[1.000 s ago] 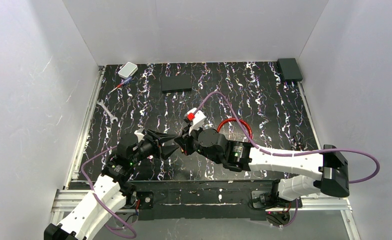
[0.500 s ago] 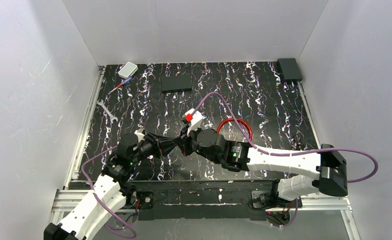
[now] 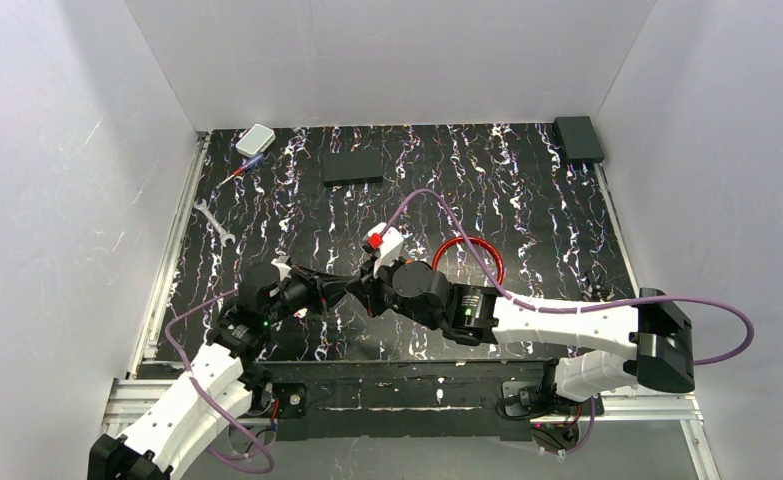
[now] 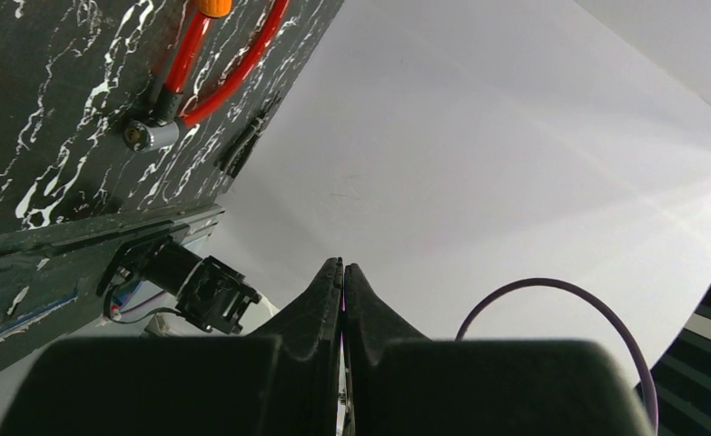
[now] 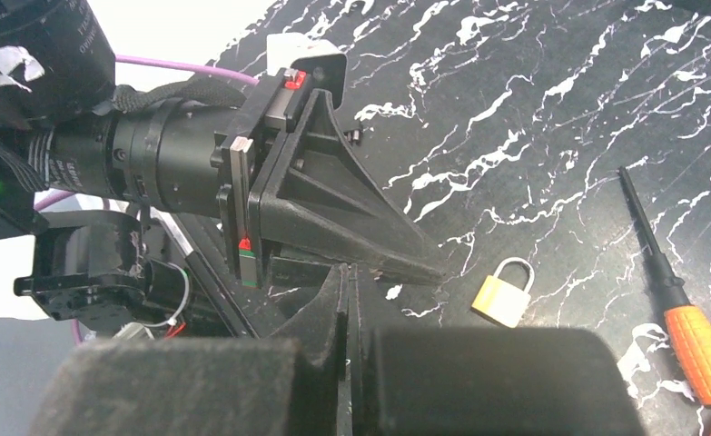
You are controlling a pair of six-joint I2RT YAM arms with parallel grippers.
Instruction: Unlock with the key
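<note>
- While both arms meet over the desk, your left claw is pinched together, with nothing seen between its fingers.
- Your right claw is closed tight too, nothing visible in it.
- Near its tips a brass padlock lies on the desk.
- A screwdriver lies beside the padlock, touching neither it nor a claw.

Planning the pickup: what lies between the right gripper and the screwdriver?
The brass padlock lies between right gripper and screwdriver, shown in the right wrist view.
</note>
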